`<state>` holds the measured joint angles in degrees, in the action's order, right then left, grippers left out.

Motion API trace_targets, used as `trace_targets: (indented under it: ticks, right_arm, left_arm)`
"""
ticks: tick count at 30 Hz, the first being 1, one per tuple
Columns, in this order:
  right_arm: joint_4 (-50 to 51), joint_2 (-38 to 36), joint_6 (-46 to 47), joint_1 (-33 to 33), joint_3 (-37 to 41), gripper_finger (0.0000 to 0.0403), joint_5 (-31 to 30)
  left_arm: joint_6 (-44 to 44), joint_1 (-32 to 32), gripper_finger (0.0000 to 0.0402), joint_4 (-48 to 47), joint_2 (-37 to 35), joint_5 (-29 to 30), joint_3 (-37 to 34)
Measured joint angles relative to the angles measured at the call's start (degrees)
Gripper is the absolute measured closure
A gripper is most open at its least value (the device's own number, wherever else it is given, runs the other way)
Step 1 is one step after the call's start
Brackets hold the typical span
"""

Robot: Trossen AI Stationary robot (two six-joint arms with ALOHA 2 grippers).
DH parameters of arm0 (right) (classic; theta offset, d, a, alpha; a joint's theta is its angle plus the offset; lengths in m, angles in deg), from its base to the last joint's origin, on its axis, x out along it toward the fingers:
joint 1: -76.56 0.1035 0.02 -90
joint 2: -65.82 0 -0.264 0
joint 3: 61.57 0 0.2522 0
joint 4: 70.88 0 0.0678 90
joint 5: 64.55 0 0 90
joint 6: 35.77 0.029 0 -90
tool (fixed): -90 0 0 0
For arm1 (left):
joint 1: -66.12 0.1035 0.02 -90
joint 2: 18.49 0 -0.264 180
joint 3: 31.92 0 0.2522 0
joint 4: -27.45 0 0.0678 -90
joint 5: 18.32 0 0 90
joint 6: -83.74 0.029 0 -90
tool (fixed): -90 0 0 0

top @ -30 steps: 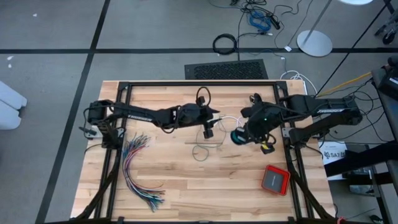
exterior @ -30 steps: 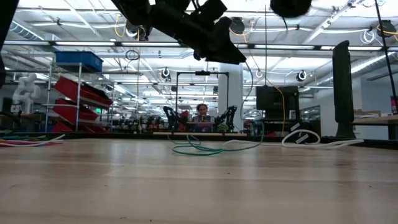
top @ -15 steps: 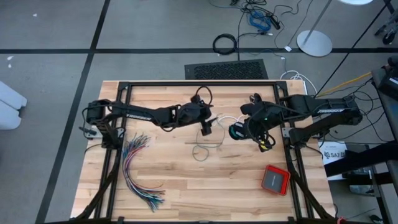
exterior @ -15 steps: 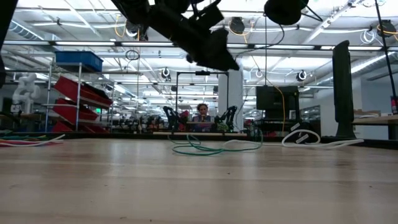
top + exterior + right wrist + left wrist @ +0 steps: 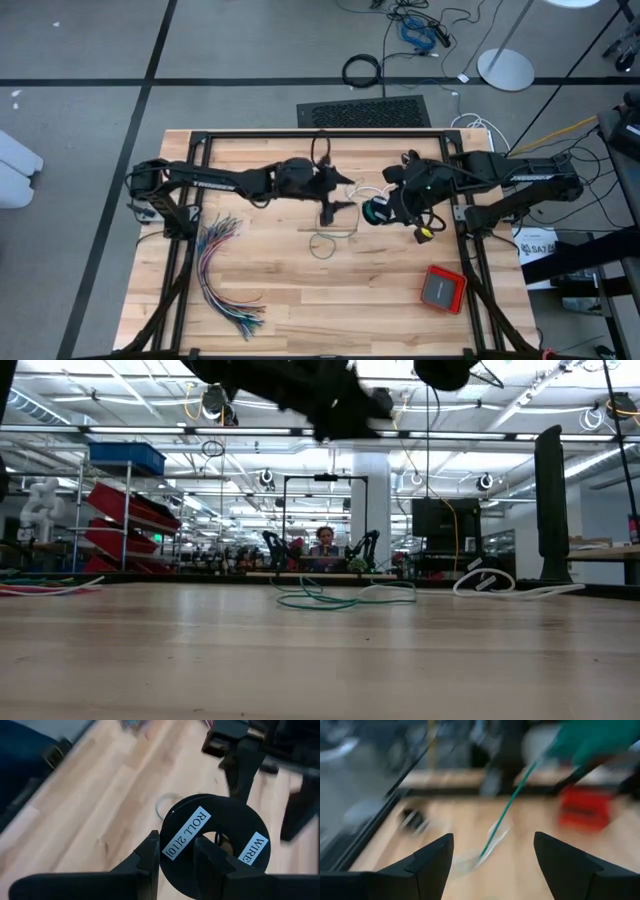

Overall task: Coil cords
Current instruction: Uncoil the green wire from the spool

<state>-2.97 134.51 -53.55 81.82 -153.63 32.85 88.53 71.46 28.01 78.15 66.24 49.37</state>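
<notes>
A teal-green cord (image 5: 321,244) lies in a loose loop on the wooden table; in the left wrist view the cord (image 5: 509,810) rises taut from that loop toward a teal-wound spool. My right gripper (image 5: 388,212) is shut on this black spool (image 5: 215,840), right of the loop and clear of the table. My left gripper (image 5: 335,203) hangs open above the table just beyond the loop, its fingers (image 5: 435,857) wide apart and touching nothing. A thin white cord end (image 5: 365,189) lies between the two grippers. My right gripper holds the black spool at the flange's rim (image 5: 176,827), between its two fingers (image 5: 150,857). The fingers slant down from the table's right side. The labelled flange face is turned toward the wrist, and the spool is lifted clear of the table. The fingers hide the exact place of contact.
A fanned bundle of many-coloured wires (image 5: 222,272) lies at the near left. A red box (image 5: 442,288) sits at the near right. Black frame rails (image 5: 320,134) run around the table's edges. A white cord (image 5: 482,582) lies at the far right.
My left gripper has risen from above the cord loop and tipped up toward level. The teal loop has stayed on the table.
</notes>
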Motion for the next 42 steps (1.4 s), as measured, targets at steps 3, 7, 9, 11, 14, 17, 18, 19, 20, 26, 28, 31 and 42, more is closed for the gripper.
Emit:
trace_targets:
  ticks: [3, 7, 9, 11, 14, 17, 18, 19, 20, 26, 28, 31, 42]
  right_arm:
    - [-3.2, 0.0, -0.8, 0.0, 0.0, 0.0325, 2.6]
    - [-3.6, 0.0, -0.9, 0.0, 0.0, 0.0325, 3.2]
    - [-3.7, 0.0, -0.9, 0.0, 0.0, 0.0325, 3.2]
    - [-3.9, 0.0, -0.5, 0.0, 0.0, 0.0325, 3.3]
    - [-4.0, 0.0, -0.3, 0.0, 0.0, 0.0325, 3.4]
    - [-4.0, 0.0, 0.4, 0.0, 0.0, 0.0325, 3.4]
    - [-4.0, 0.0, 0.6, 0.0, 0.0, 0.0325, 3.4]
    - [-3.9, 0.0, 0.6, 0.0, 0.0, 0.0325, 3.4]
    - [-3.7, 0.0, 0.6, 0.1, 0.0, 0.0325, 3.4]
    - [-2.5, 0.0, 0.8, 0.1, 0.0, 0.0325, 3.4]
    - [-2.4, 0.0, 0.7, 0.1, 0.0, 0.0325, 3.4]
    - [-2.4, 0.0, 0.6, 0.1, 0.0, 0.0325, 3.4]
    - [1.2, 2.9, 1.9, 0.1, 0.0, 0.0325, 1.8]
  left_arm:
    - [0.0, -1.5, 0.0118, 8.2, 2.1, -2.0, 0.0]
    - [-1.5, -2.1, 0.0135, 12.4, 4.4, -3.6, 1.5]
    - [-2.6, -2.1, 0.0151, 12.2, 5.8, -3.1, 2.2]
    - [-3.0, -2.1, 0.0166, 11.9, 7.4, -2.6, 3.1]
    - [-3.0, -2.0, 0.0187, 11.7, 9.4, -2.4, 5.1]
    - [-3.0, -2.1, 0.0213, 11.3, 10.2, -1.5, 5.8]
    - [-2.9, -2.0, 0.0225, 11.1, 10.2, -1.5, 5.8]
    - [-2.8, -2.0, 0.0239, 11.1, 10.2, -1.5, 5.8]
    - [-2.7, -1.9, 0.0253, 10.6, 9.9, -1.5, 5.8]
    - [0.4, -1.7, 0.0304, 5.2, 7.1, -1.6, 5.7]
    - [2.1, -1.8, 0.0312, 2.7, 6.0, -0.9, 5.7]
    - [4.0, -1.7, 0.0348, -0.4, 3.9, 2.4, 5.7]
    - [9.2, -3.6, 0.0398, -2.1, -4.3, 7.1, 5.7]
